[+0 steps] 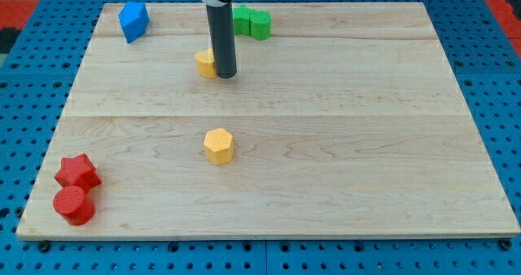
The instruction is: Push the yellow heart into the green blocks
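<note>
The yellow heart (pixel 205 63) lies near the view's top centre, partly hidden behind the dark rod. My tip (pixel 225 74) rests on the board just right of the heart, touching or almost touching it. Two green blocks (pixel 251 22) sit together at the view's top, up and to the right of the heart; the left one is partly hidden by the rod. The right green block (pixel 260 24) looks like a cylinder.
A yellow hexagon block (pixel 218 146) sits at the board's centre. A blue block (pixel 133 20) lies at the top left. A red star (pixel 77 172) and a red cylinder (pixel 74 204) sit at the bottom left. The wooden board (pixel 366 145) lies on blue pegboard.
</note>
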You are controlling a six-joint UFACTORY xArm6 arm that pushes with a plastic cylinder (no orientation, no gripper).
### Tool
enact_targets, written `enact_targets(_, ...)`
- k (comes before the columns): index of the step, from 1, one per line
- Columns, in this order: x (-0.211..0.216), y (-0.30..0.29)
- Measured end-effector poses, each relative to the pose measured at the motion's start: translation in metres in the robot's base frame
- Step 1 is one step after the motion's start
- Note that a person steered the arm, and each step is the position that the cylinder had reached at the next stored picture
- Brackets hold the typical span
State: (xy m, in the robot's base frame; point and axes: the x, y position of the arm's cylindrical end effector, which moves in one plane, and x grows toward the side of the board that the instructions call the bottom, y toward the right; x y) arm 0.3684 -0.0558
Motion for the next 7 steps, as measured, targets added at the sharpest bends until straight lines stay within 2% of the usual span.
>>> enact_targets(1, 0.029, -0.017)
enact_targets(2, 0.005, -0.049)
enact_targets(4, -0.054, -0.003)
enact_targets(5, -0.063, 0.014)
enact_targets(7, 0.104, 0.070)
